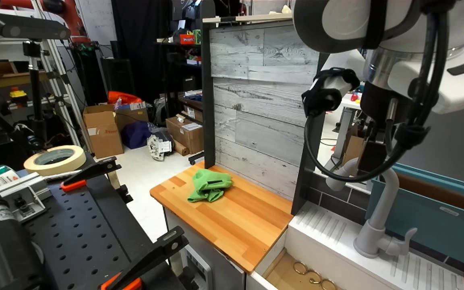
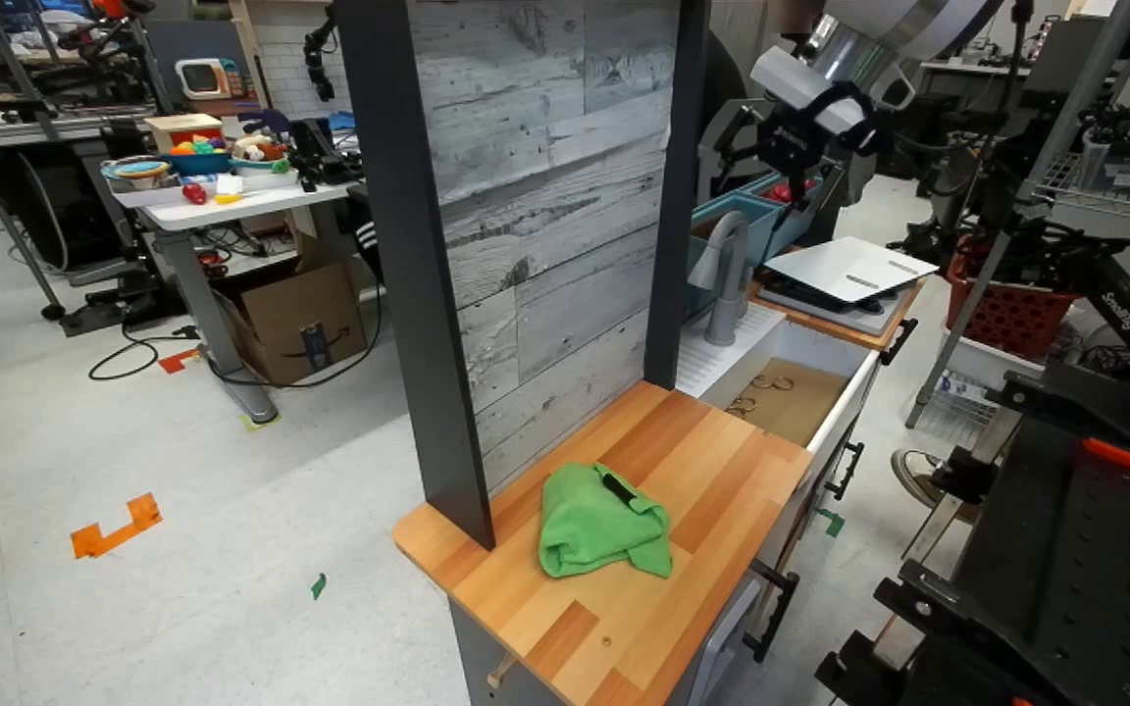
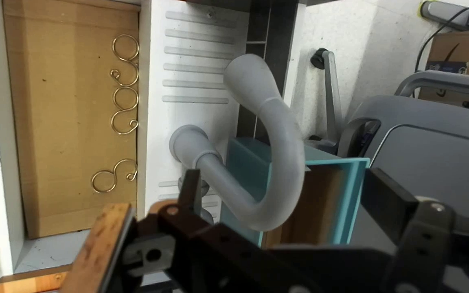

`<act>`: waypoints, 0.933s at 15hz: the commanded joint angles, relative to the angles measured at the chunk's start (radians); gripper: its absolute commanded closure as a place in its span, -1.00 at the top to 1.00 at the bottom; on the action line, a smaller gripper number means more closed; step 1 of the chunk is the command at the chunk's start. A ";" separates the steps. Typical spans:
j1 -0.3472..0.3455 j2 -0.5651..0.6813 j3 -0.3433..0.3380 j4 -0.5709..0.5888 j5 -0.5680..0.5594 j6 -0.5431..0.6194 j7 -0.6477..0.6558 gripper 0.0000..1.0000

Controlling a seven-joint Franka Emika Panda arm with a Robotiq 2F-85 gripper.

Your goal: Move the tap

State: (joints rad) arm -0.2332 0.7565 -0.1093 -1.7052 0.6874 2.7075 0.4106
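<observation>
The light grey tap (image 1: 383, 205) stands upright on the white ribbed ledge behind the sink, with its small lever at the base. It shows in an exterior view (image 2: 725, 304) and in the wrist view (image 3: 289, 150). Its spout points away from the basin, over the ledge's back edge. My gripper (image 3: 291, 193) is open and empty, its fingers spread wide. In the wrist view the bend of the gooseneck appears between the fingers, with no contact visible. In an exterior view the gripper (image 2: 761, 181) is above the tap. Elsewhere a cable partly hides the spout.
Teal bins (image 1: 429, 217) stand right behind the tap. The sink basin (image 3: 67, 122) holds several brass S-hooks (image 3: 125, 101). A grey wood-look panel (image 2: 555, 216) rises beside the ledge. A green cloth (image 2: 604, 525) lies on the wooden counter (image 2: 722, 471). A white board (image 2: 849, 267) lies beyond the sink.
</observation>
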 commanded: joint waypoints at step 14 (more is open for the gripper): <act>0.051 0.143 -0.062 0.182 -0.243 -0.039 0.130 -0.76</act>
State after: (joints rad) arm -0.1788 0.8839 -0.1591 -1.5613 0.4895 2.7000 0.5349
